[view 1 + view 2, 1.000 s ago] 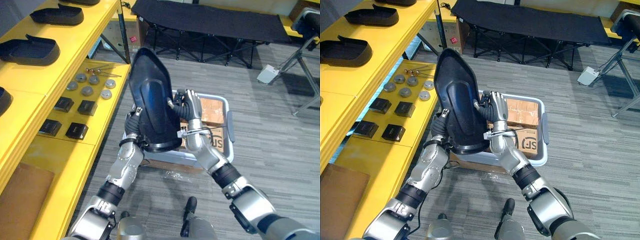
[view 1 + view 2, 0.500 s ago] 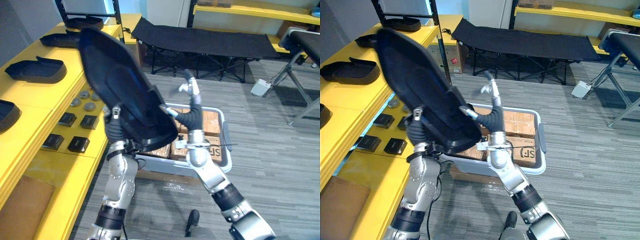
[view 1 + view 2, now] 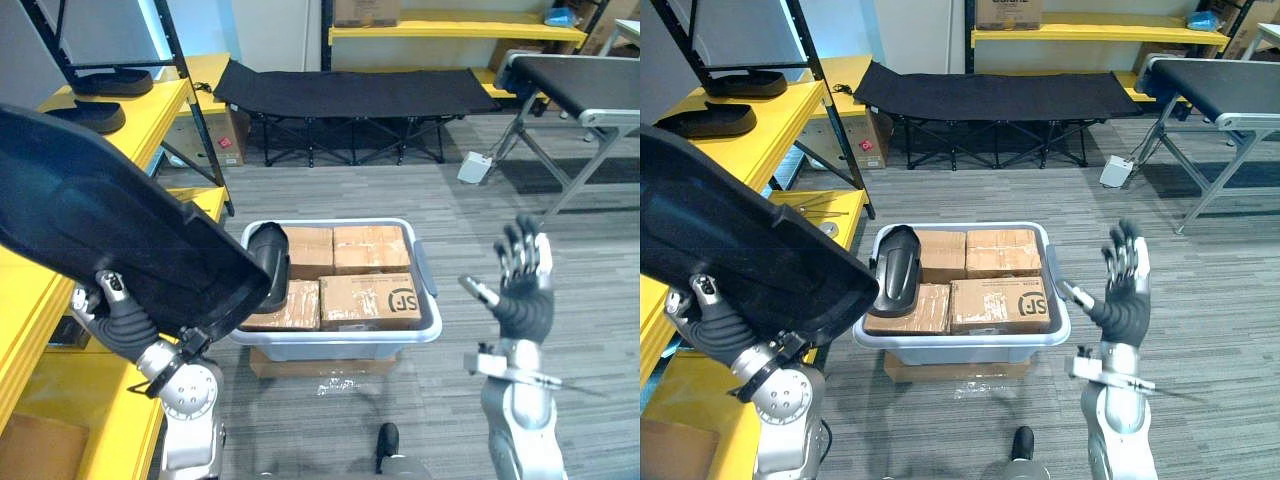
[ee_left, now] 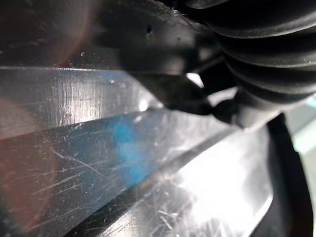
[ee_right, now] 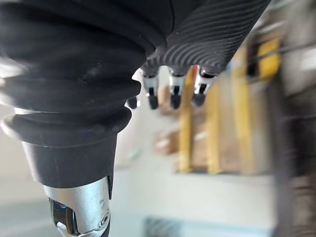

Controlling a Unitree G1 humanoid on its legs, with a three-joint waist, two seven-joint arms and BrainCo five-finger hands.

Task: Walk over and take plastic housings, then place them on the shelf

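Carrying a black plastic housing [image 3: 110, 230] at frame left, left hand [image 3: 115, 310] beneath, grip unreadable; right hand [image 3: 525, 300] open and empty; shelf [image 3: 162, 104] placement remains.

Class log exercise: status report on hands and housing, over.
Left hand carries black housing at yellow shelf, not placed. Right hand open, empty, raised. Second housing in bin.

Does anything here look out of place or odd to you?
The large black housing sits steeply tilted on the left hand, while the right hand is open in mid-air, off it. A smaller housing lies atop the cardboard boxes in the grey bin.
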